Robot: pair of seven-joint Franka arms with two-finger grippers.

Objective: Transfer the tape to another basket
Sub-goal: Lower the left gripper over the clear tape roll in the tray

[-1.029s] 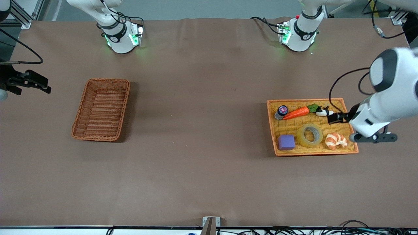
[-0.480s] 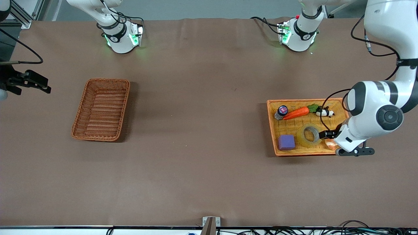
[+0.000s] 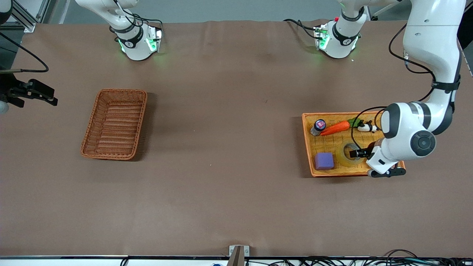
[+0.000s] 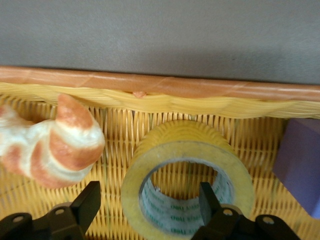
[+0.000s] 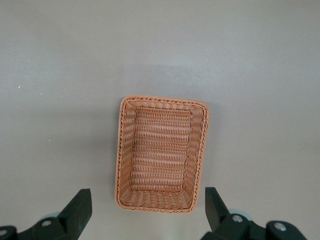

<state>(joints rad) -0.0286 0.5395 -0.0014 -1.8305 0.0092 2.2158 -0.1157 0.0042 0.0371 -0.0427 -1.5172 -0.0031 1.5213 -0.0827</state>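
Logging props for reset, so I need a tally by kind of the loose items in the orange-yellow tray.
Tape: 1
Purple block: 1
Carrot: 1
Croissant: 1
Small bottle: 1
Panda figure: 1
Total: 6

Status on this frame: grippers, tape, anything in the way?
Left gripper open, low over the tape in the orange tray. Right gripper open, waiting above the empty basket. Croissant and purple block close beside the tape.

Croissant (image 4: 47, 142) and purple block (image 4: 300, 160) (both close) flank the tape (image 4: 187, 175).
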